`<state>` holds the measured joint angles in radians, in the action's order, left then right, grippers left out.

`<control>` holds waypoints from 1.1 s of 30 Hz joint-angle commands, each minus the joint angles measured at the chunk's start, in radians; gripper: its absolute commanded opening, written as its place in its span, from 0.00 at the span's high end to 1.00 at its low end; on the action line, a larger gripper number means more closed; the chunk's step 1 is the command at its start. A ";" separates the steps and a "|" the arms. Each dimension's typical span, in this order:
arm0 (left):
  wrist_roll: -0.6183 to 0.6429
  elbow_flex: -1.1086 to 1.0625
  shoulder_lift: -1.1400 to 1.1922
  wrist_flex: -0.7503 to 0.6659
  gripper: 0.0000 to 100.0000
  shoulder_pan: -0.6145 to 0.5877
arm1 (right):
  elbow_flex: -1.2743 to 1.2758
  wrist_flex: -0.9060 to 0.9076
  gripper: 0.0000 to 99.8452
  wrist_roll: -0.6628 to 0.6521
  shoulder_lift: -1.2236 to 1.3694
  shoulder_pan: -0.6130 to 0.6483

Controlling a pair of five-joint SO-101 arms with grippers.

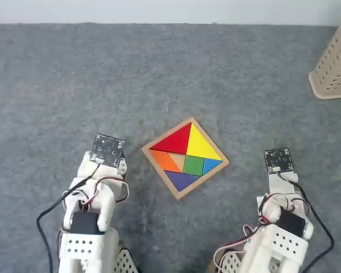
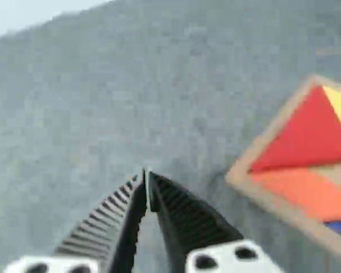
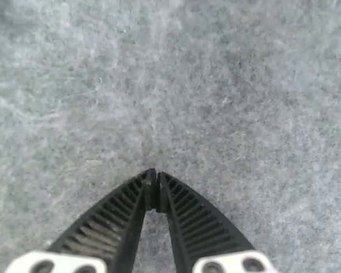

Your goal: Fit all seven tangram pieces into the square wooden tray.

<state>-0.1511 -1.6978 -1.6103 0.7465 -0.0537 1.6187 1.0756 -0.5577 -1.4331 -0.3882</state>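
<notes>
**Tray filled, both pincers closed on nothing**

The square wooden tray point(image 1: 158, 170) holds seven tangram pieces point(image 1: 200, 143) lying flat. It sits between the arms, near the left pincer point(image 2: 146, 174) and farther from the right pincer point(image 3: 153, 174). Both pincers are pinched together, empty, over the grey mat point(image 1: 57, 85).

Bare table point(image 1: 102, 74) stretches broadly around the tray point(image 1: 159, 174); what seems a slatted basket point(image 1: 334, 62) occupies the far right corner.
</notes>
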 commanded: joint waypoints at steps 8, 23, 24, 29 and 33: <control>-0.008 0.005 -0.055 0.310 0.99 -0.043 | 0.035 -0.079 0.99 -0.017 -0.021 -0.015; -0.005 0.005 -0.078 0.311 0.99 -0.295 | 0.040 -0.102 0.99 -0.017 -0.021 -0.015; -0.005 0.005 -0.078 0.311 0.99 -0.293 | 0.040 -0.102 0.99 -0.017 -0.021 -0.015; -0.003 0.005 -0.078 0.311 0.99 -0.293 | 0.040 -0.102 0.99 -0.017 -0.021 -0.015; -0.003 0.005 -0.078 0.311 0.99 -0.293 | 0.040 -0.102 0.99 -0.017 -0.021 -0.015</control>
<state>-0.1511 -1.6978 -1.6701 1.0549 -0.3437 1.6648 0.9989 -0.5577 -1.4331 -0.3882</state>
